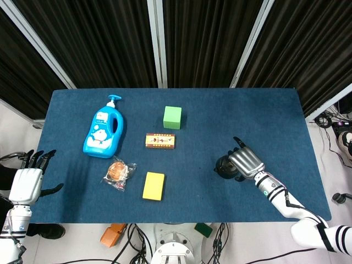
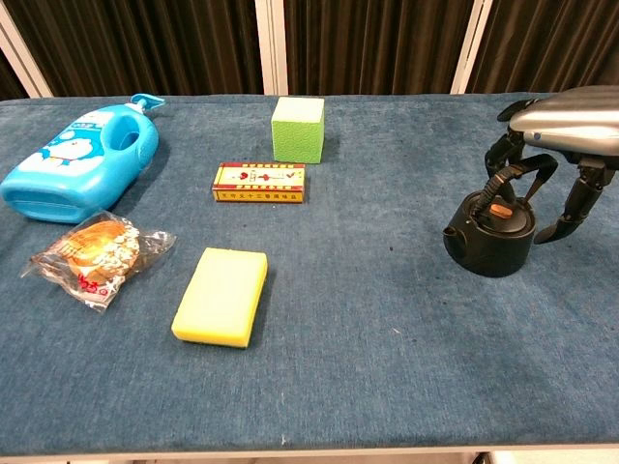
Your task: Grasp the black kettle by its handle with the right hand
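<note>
The black kettle stands upright on the right part of the blue table, its braided handle arching over an orange-knobbed lid. My right hand hovers right over the handle. Its fingers curl down on the handle's far side and the thumb hangs on the right, apart from it. The handle lies between them, not clamped. My left hand sits off the table's left edge, fingers spread and holding nothing.
A blue soap bottle lies at the left. A green cube, a small printed box, a yellow sponge and a wrapped snack occupy the middle, well left of the kettle.
</note>
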